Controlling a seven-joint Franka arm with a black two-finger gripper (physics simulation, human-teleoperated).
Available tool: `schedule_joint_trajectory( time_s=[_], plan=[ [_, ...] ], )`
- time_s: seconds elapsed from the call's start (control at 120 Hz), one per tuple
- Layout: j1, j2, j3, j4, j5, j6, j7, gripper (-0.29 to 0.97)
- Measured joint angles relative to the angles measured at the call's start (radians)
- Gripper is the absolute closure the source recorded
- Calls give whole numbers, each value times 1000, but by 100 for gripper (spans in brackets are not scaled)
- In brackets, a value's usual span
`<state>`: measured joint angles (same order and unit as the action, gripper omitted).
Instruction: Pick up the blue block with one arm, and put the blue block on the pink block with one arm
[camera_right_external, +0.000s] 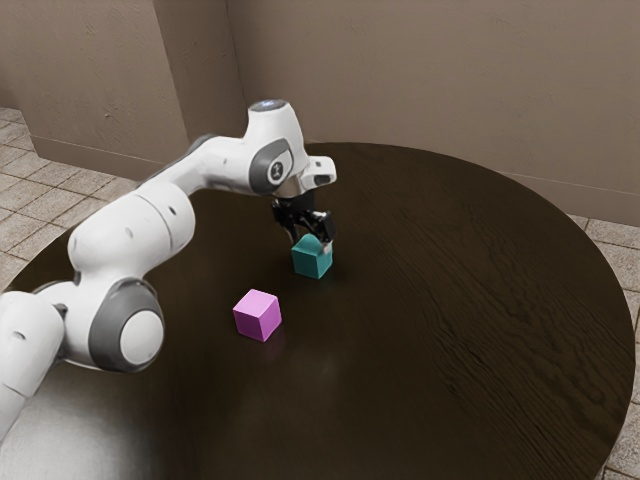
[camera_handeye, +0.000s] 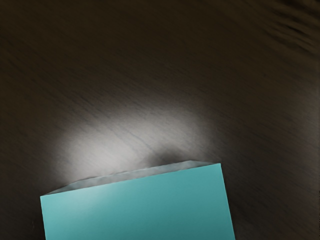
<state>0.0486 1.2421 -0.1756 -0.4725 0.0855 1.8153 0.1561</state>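
Clearance comes first: the round dark wooden table (camera_right_external: 480, 300) offers you wide bare surface toward the exterior view's right and toward the near rim. Its curved edge runs well away from both cubes. The teal-blue cube-shaped block (camera_right_external: 312, 262) sits on the tabletop near the middle. The pink cube-shaped block (camera_right_external: 258, 315) stands nearer the camera and toward the exterior view's left, with a strip of bare wood between the two (they do not touch).

The white jointed arm (camera_right_external: 150, 230) comes in from the exterior view's left and bends over the table, so its thick links crowd that side. The black two-finger gripper (camera_right_external: 310, 234) is right at the blue block's top.

You cannot tell whether that gripper is apart or clamped on the block, because the black hand merges with the shadow along the block's upper edge and covers much of its top face. In the wrist view the blue block (camera_handeye: 140, 210) lies just under the hand and is cut off by the frame. One flat face and a thin sliver of another show, with a pale glare on the wood beyond. The arm's base is cut off at the exterior view's left edge, and the table's near rim runs out of the picture. Beige wall (camera_right_external: 450, 80) and tiled floor (camera_right_external: 50, 190) lie behind.
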Motion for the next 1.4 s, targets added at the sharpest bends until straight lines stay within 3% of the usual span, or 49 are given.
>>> schedule_joint_trajectory(
  time_s=[0.567, 1.4],
  plan=[
    [5, 22, -3, 3, 0, 28, 18, 3],
    [20, 23, -30, -1, 0, 32, -143, 3]
  ],
)
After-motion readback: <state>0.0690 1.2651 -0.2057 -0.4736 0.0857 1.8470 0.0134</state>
